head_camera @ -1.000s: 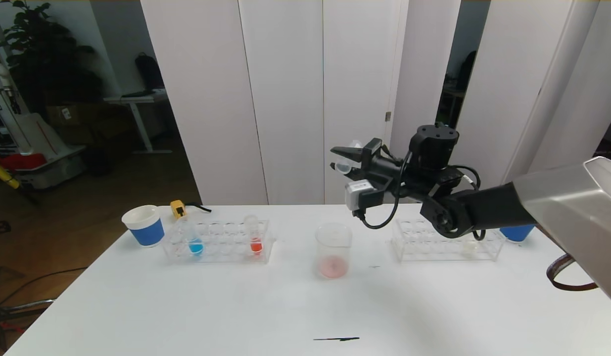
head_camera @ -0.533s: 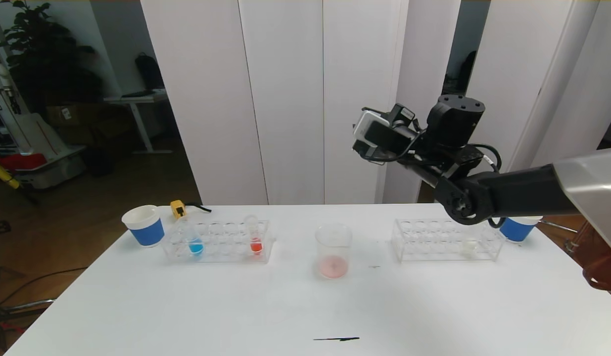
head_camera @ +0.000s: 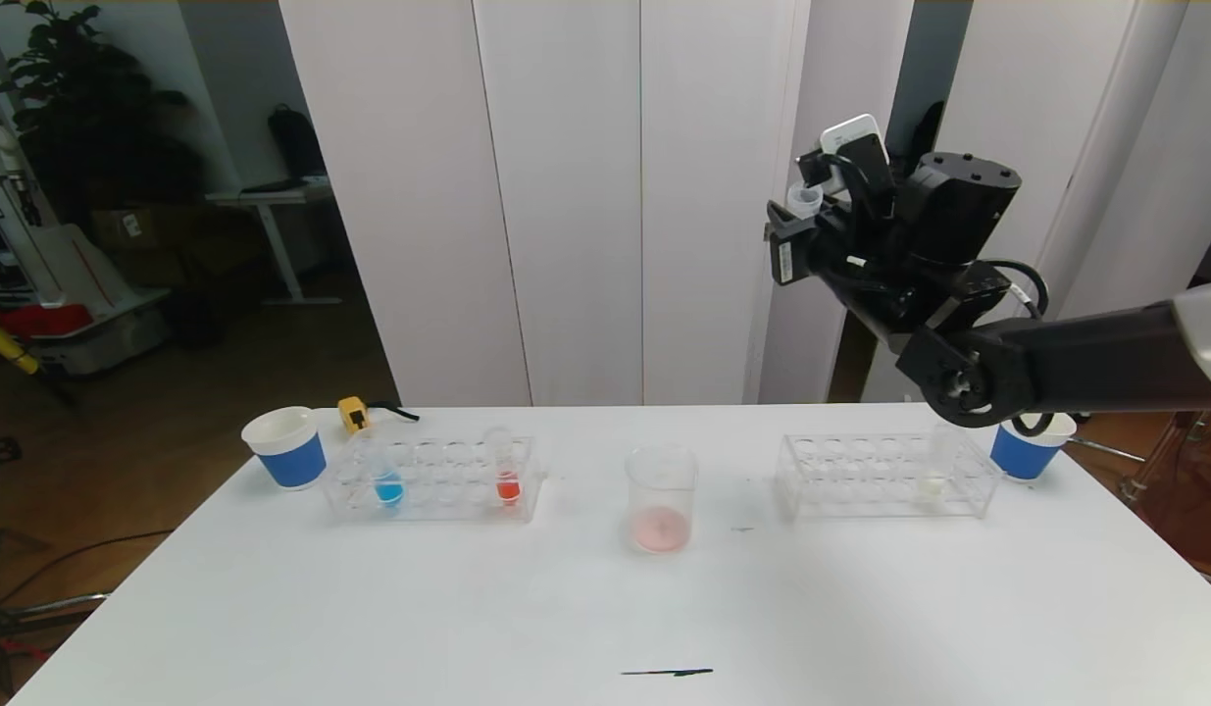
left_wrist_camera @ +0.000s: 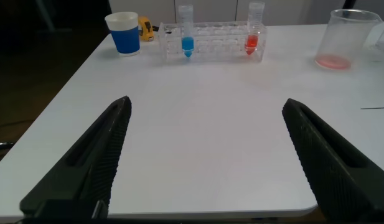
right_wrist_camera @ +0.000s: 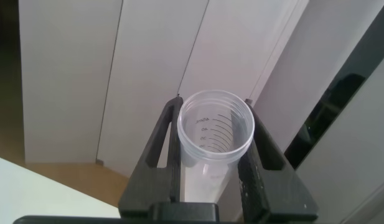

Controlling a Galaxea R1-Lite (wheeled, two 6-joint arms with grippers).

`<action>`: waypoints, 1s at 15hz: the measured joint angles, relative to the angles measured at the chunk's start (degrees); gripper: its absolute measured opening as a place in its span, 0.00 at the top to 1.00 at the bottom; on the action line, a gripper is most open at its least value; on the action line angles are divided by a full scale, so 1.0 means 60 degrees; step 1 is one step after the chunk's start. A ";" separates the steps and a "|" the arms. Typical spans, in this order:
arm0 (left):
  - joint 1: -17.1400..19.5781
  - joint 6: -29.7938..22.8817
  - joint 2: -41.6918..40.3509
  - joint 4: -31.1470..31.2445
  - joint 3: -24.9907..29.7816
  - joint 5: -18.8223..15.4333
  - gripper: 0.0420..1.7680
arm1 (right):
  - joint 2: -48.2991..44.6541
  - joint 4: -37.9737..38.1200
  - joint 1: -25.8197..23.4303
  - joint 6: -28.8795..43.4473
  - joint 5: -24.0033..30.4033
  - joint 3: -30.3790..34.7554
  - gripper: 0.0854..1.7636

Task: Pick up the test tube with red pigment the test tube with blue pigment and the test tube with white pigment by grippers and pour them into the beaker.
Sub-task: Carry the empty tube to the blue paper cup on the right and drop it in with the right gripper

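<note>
My right gripper (head_camera: pixel 806 201) is high above the table's right side, shut on a clear graduated test tube (right_wrist_camera: pixel 215 134) that looks empty, mouth up. The beaker (head_camera: pixel 661 495) stands mid-table with pinkish-red liquid at its bottom. The test tube with blue pigment (head_camera: pixel 387 487) and a red tube (head_camera: pixel 507 482) stand in the left rack (head_camera: pixel 430 480). The test tube with white pigment (head_camera: pixel 931 485) stands in the right rack (head_camera: pixel 880 478). My left gripper (left_wrist_camera: pixel 207 106) is open and empty, low over the near table; its view shows the blue tube (left_wrist_camera: pixel 187 42), red tube (left_wrist_camera: pixel 252 40) and beaker (left_wrist_camera: pixel 350 37).
A white paper cup with a blue band (head_camera: pixel 284 448) stands left of the left rack, another (head_camera: pixel 1025 451) right of the right rack. A small yellow object (head_camera: pixel 352 414) lies behind the left rack. A black mark (head_camera: pixel 666 673) is on the table's front.
My right arm rose and swung right, away from above the beaker. Its wrist turned, bringing the held tube from tipped over to mouth-up.
</note>
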 joint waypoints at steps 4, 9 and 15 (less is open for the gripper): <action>0.0000 0.0004 0.0000 0.0000 0.0000 0.0000 0.02 | -0.0796 -0.0061 -0.1313 0.0270 0.0059 0.0794 0.70; 0.0000 0.0004 0.0000 0.0000 0.0000 0.0000 0.02 | -0.1664 -0.0018 -0.3417 0.1520 0.0427 0.1103 0.70; 0.0000 0.0004 0.0000 -0.0004 0.0000 -0.0004 0.02 | -0.1489 0.0183 -0.5459 0.3999 0.0439 0.1323 0.70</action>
